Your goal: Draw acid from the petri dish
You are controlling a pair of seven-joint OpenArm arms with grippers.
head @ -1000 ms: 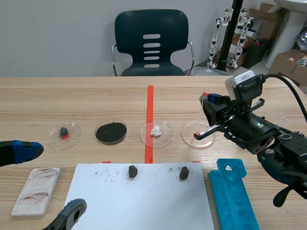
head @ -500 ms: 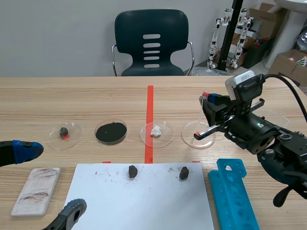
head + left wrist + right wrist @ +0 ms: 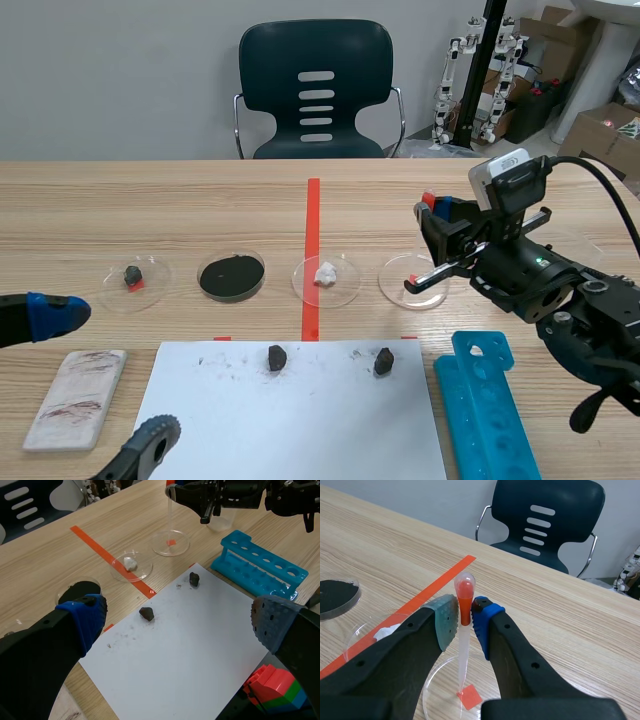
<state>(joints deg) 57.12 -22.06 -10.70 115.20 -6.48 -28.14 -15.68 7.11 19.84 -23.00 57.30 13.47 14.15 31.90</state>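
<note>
where the right gripper's (image 3: pixel 465 619) pads (image 3: pixel 447 622) pinch, the pipette (image 3: pixel 463 652) stands upright.

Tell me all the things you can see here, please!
table: one, light wood, under everything
chair: one, dark, behind the table
dishes: four, clear, in a row across the table; one holds a rock, one black powder, one a white lump, one sits under the pipette
paper: one, white, near the robot
rocks: two, dark, on the paper
tile: one, white with reddish streaks, left of the paper
rack: one, blue, right of the paper
pipette: one, clear with red bulb, upright over the rightmost dish
left pincer: one, black, open, holding nothing
right pincer: one, black, shut on the pipette
</note>
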